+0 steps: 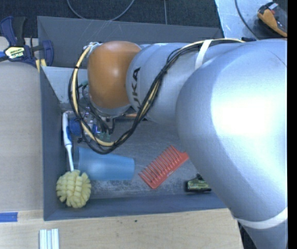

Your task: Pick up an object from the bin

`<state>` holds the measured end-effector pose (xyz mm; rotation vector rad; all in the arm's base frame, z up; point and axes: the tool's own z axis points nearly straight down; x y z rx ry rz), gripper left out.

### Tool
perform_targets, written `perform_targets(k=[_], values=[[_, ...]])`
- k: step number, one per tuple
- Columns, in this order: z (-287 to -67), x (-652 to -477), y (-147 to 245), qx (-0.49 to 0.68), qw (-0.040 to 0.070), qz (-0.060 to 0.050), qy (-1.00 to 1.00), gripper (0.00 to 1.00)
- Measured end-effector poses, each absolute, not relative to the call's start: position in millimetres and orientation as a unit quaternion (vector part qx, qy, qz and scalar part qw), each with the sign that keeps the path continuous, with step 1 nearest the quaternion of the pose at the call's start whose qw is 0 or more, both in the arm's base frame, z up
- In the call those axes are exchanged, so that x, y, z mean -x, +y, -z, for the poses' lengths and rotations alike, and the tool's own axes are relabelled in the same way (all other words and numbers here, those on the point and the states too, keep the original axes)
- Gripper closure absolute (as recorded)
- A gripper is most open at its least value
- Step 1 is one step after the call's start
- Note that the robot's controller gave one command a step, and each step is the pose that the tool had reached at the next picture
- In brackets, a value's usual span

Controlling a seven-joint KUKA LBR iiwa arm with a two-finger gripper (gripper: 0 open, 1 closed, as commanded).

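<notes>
Grey bin (50, 139), with a yellow brush (74, 189) at its left. Beside the brush's white handle, the hand (97, 126) hangs over a blue cup (107, 168) lying on its side. I cannot tell if the hand is apart or together. The arm (149, 66) reads "KA". Further right lie a red comb (163, 166) and a small black thing (197, 185).

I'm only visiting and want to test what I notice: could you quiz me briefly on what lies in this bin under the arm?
1. True or false: the blue cup stands upright.
2. What lies between that cup and the small dark object? A) a red comb B) a spoon C) a ball
3. Fill in: the yellow brush head lies in the lower ____ corner of the bin, as the view shows it.
Key: 1 false, it lies on its side; 2 A; 3 left.
</notes>
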<state>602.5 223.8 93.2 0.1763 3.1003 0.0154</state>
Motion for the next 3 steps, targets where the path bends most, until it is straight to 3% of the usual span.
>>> perform_targets(k=[1,2,3], values=[[-77,-616.9,222,0.028,0.023,-0.004,0.999,1.00],[-84,-611.4,225,-0.066,0.022,-0.006,0.998,1.00],[-80,-621.5,219,0.029,0.027,-0.005,0.999,1.00]])
